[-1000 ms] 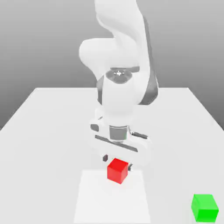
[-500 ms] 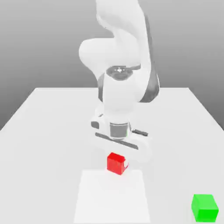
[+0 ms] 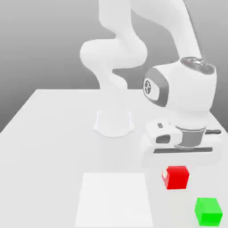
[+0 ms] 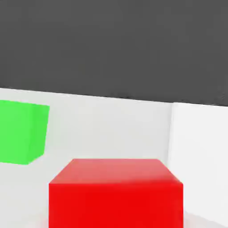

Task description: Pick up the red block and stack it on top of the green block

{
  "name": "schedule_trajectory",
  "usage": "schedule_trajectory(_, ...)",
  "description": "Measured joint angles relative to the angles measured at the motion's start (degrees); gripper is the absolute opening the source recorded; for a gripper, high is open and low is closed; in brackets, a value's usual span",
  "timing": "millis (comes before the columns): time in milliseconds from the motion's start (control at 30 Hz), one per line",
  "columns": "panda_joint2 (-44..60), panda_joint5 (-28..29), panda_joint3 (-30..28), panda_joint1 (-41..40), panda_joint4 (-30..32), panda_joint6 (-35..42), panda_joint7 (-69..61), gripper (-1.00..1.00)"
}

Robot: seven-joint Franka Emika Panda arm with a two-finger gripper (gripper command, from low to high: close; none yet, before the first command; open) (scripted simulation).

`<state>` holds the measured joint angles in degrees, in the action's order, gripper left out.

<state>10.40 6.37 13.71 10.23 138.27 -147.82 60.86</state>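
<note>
The red block (image 3: 177, 177) hangs a little above the table, directly under the hand, and my gripper (image 3: 177, 168) is shut on it. In the hand view the red block (image 4: 116, 193) looms close in front. The green block (image 3: 208, 211) rests on the table near the front edge at the exterior view's right, just in front of and to the right of the red block, with a small gap between them. In the hand view the green block (image 4: 20, 132) sits off to one side, beyond the red one.
A brighter white square patch (image 3: 115, 200) lies on the white table (image 3: 53, 133) at the front middle. The arm's round base (image 3: 114, 122) stands at the table's centre. The table's right edge runs well clear of the green block.
The gripper has shut on the red block over the white patch, lifted it, and swung with it to the exterior view's right, close to the green block.
</note>
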Motion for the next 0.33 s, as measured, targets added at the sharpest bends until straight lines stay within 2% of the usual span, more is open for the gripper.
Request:
schedule_trajectory(100, 3.7, 0.7, 2.0, 1.4, -5.1, 1.2, -3.1, -1.0)
schedule_trajectory(200, 9.5, 3.5, 0.4, 3.1, -6.3, -3.2, -1.8, -1.0)
schedule_trajectory(233, 11.1, 4.2, -0.1, 3.5, -6.5, -4.6, -1.3, 1.0)
schedule_trajectory(333, 11.1, 4.2, -0.1, 3.5, -6.5, -4.6, -1.3, 1.0)
